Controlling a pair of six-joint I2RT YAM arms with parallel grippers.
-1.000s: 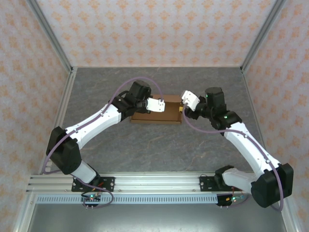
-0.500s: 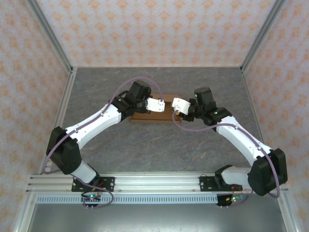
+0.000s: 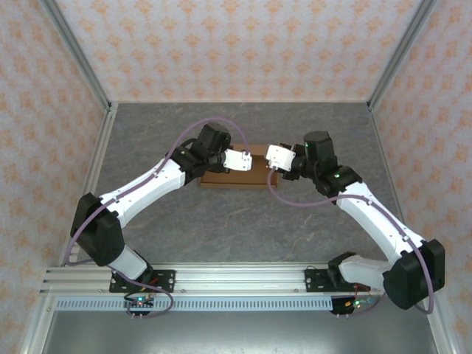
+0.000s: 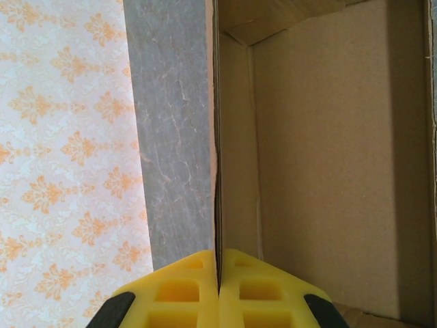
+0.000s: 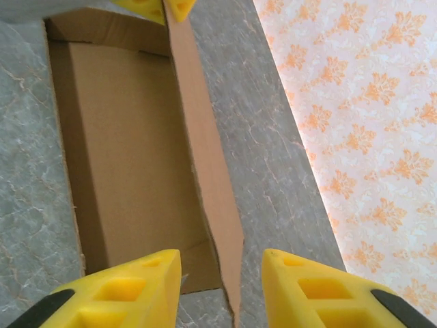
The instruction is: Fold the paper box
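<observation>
The paper box (image 3: 234, 179) is a shallow brown cardboard tray lying open at the middle of the table. My left gripper (image 3: 246, 157) is at its far long wall, and in the left wrist view the yellow fingers (image 4: 194, 290) are shut on that wall's thin top edge (image 4: 217, 171), with the box floor (image 4: 328, 171) to the right. My right gripper (image 3: 271, 156) hovers at the box's right end, open. In the right wrist view its fingers (image 5: 143, 287) straddle the free end of the same wall (image 5: 215, 212) without touching it.
The box rests on a grey marbled tabletop (image 3: 243, 228). Patterned orange walls (image 3: 221, 44) and metal corner posts (image 3: 77, 51) enclose the table on three sides. An aluminium rail (image 3: 221, 280) carrying both arm bases runs along the near edge.
My right gripper has moved slightly left at the box's right end, and its jaws have narrowed. The left arm has stayed still, holding the wall.
</observation>
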